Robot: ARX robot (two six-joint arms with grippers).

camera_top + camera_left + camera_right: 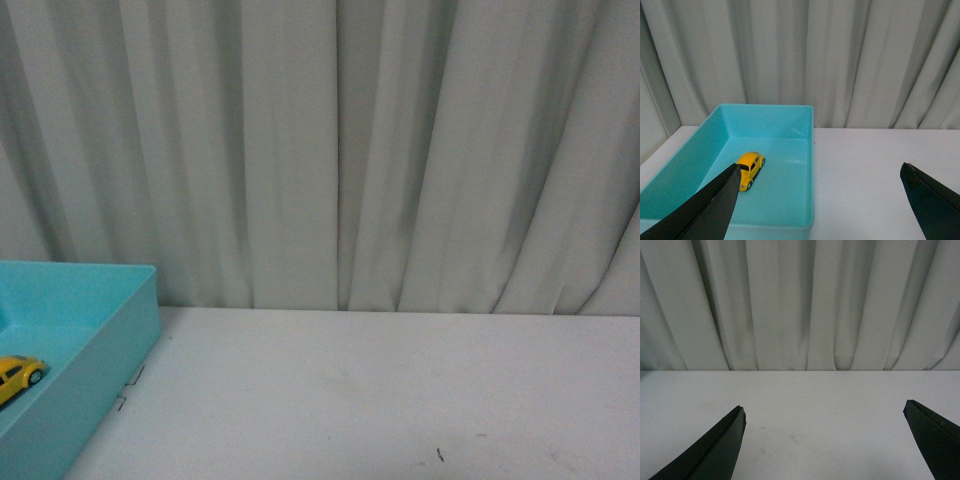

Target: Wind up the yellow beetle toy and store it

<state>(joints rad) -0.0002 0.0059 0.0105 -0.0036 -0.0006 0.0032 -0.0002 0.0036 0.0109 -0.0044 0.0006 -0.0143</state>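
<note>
Black fingers (pixel 705 210) of the left gripper (pixel 822 200) stand wide apart, holding nothing. Just ahead of its near finger, the yellow beetle toy (pixel 750 170) rests on the floor of the turquoise bin (pixel 812 165), untouched. Judging by that, storing looks done; whether winding happened cannot be told. Likewise spread and empty, the right gripper (pixel 825 440) hangs over bare white table (pixel 805 400).

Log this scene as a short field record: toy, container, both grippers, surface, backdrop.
toy: yellow beetle toy, on its wheels inside the bin
container: turquoise bin, open top, at the table's left side
left gripper: open, empty, apart from the toy
right gripper: open, empty, over bare table
surface: white table
backdrop: grey curtain
</note>
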